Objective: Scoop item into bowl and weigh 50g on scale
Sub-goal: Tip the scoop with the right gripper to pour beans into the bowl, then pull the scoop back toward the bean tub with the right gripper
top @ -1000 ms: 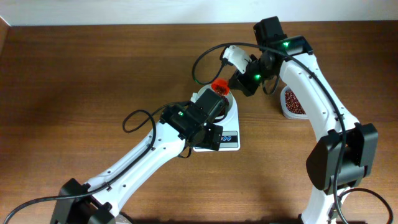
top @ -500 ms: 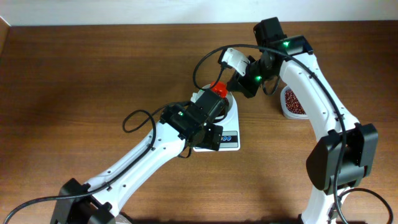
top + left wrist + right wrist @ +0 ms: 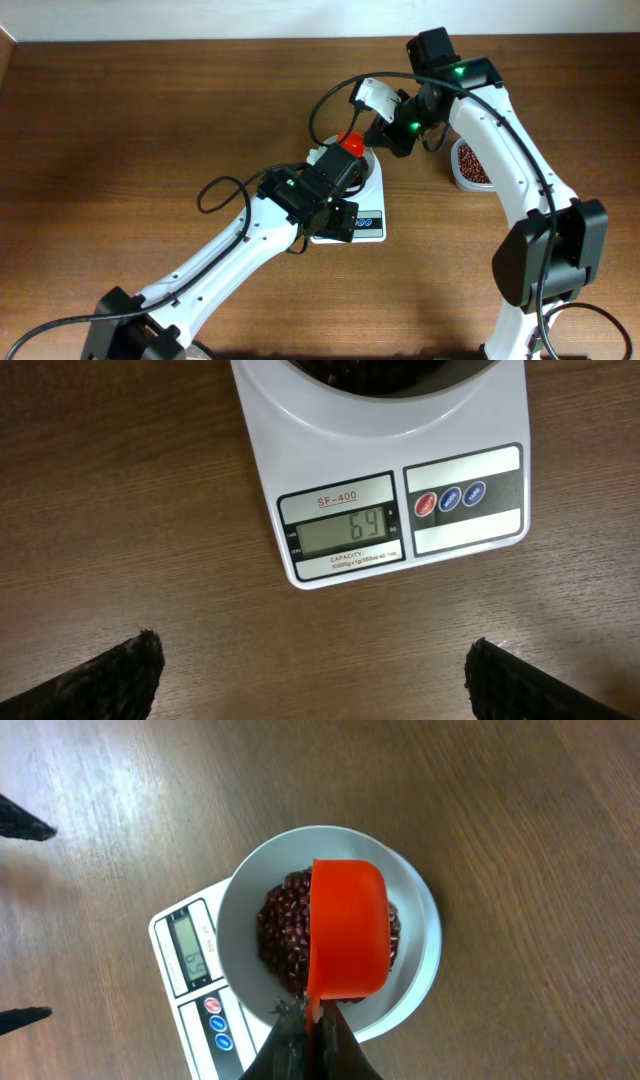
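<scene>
The white bowl (image 3: pixel 420 935) sits on the white scale (image 3: pixel 300 420) and holds a heap of dark red-brown beans (image 3: pixel 275 925). The scale display (image 3: pixel 345 533) reads 69. My right gripper (image 3: pixel 318 1038) is shut on the handle of an orange scoop (image 3: pixel 348 925), held over the bowl with its underside toward the camera. In the overhead view the scoop (image 3: pixel 351 144) hangs over the bowl's far edge. My left gripper (image 3: pixel 312 675) is open and empty, hovering over the table just in front of the scale.
A clear tub of beans (image 3: pixel 470 165) stands to the right of the scale, beside the right arm. The left arm (image 3: pixel 240 245) stretches across the table's middle and covers much of the scale in the overhead view.
The scoop barely shifted over the bowl from one second ago. Since half a second ago nothing has visibly moved. The left arm has stayed still.
</scene>
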`<state>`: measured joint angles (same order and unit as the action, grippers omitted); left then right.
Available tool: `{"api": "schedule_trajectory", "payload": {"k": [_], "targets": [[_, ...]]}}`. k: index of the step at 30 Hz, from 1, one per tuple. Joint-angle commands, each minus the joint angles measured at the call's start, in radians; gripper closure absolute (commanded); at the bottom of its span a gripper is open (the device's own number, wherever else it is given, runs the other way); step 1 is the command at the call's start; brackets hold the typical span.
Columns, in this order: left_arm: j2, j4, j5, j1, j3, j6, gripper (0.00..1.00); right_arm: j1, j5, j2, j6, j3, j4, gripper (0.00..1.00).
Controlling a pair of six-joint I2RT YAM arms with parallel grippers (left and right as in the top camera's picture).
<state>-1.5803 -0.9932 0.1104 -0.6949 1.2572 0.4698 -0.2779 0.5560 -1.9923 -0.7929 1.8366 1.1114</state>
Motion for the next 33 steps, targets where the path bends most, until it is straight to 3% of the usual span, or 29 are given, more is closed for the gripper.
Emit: {"api": "schedule_trajectory", "payload": {"k": [1, 7, 10, 14, 18, 25, 33], "targets": [[0.005, 0.002, 0.014, -0.003, -0.01, 0.015, 0.01, -0.011, 0.011, 0.035, 0.008, 0.021, 0.01, 0.96], [0.005, 0.001, 0.014, -0.003, -0.01, 0.015, 0.01, -0.009, -0.029, 0.035, 0.056, 0.021, -0.023, 0.96], [0.005, 0.002, 0.014, -0.003, -0.01, 0.015, 0.01, 0.013, -0.008, 0.035, 0.254, 0.021, -0.079, 0.96], [0.005, 0.002, 0.014, -0.003, -0.01, 0.015, 0.01, 0.082, 0.136, 0.035, 0.418, 0.021, -0.083, 0.96], [0.005, 0.002, 0.014, -0.003, -0.01, 0.015, 0.01, 0.179, 0.148, 0.035, 0.553, 0.021, -0.076, 0.96], [0.005, 0.001, 0.014, -0.003, -0.01, 0.015, 0.01, 0.333, 0.134, 0.035, 0.573, 0.021, -0.007, 0.96], [0.005, 0.002, 0.014, -0.003, -0.01, 0.015, 0.01, 0.42, -0.13, 0.035, 0.603, 0.021, 0.098, 0.96]]}}
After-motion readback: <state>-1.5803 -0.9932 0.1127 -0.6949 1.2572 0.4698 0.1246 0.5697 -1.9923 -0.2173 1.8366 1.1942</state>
